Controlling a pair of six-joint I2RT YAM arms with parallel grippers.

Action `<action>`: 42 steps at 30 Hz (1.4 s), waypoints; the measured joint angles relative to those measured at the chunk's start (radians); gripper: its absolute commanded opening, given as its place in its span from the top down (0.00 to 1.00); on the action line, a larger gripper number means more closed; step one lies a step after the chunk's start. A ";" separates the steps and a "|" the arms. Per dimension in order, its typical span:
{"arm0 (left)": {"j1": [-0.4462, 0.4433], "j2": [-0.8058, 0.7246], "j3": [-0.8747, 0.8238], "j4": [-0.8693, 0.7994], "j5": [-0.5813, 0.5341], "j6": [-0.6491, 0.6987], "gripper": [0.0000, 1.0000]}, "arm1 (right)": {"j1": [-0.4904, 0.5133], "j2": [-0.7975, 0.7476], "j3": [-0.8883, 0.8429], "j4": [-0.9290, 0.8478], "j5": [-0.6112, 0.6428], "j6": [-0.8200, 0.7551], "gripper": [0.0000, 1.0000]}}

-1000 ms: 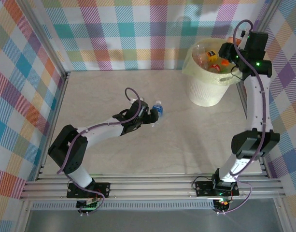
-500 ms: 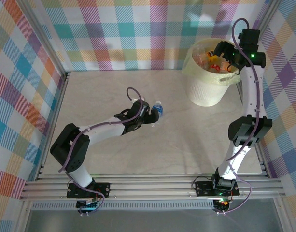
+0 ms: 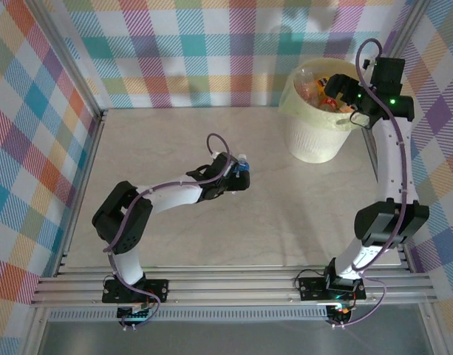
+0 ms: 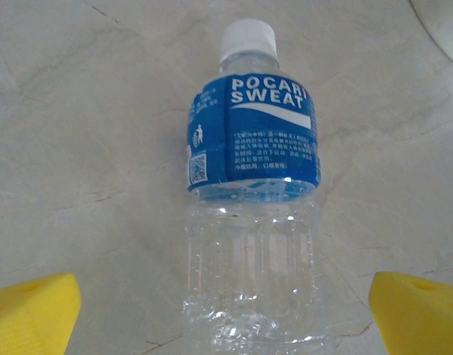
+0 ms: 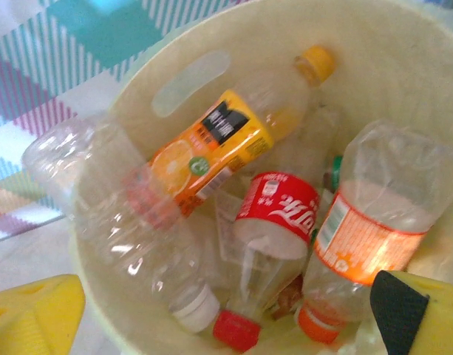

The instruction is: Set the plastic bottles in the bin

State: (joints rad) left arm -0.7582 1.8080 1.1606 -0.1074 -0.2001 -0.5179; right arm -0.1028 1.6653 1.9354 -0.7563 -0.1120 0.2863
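Mid-frame in the top view, the left claw [image 3: 237, 176] is spread wide and empty. A blue-labelled bottle [image 4: 252, 148] lies on the desk [image 3: 159, 133] between its yellow fingers [image 4: 30, 314], apparently untouched by either. At upper right the right claw [image 3: 335, 95] hangs over the bin [image 3: 311, 144], likewise fully spread and holding nothing. Beneath it, several bottles [image 5: 211, 151] lie heaped inside.
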 measured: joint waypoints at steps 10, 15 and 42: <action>-0.011 0.073 0.053 -0.050 -0.022 0.018 0.02 | 0.026 -0.231 -0.272 0.094 -0.242 -0.006 0.00; -0.016 0.125 0.103 -0.069 -0.010 0.043 0.05 | 0.045 -0.298 -0.368 0.130 -0.326 -0.006 0.00; -0.052 0.253 0.183 -0.072 -0.027 0.066 0.60 | 0.048 -0.399 -0.591 0.262 -0.357 0.012 0.00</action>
State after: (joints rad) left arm -0.8104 2.0613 1.3437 -0.1791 -0.2272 -0.4519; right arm -0.0544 1.2667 1.3449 -0.4946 -0.4694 0.2985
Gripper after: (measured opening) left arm 0.610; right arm 0.996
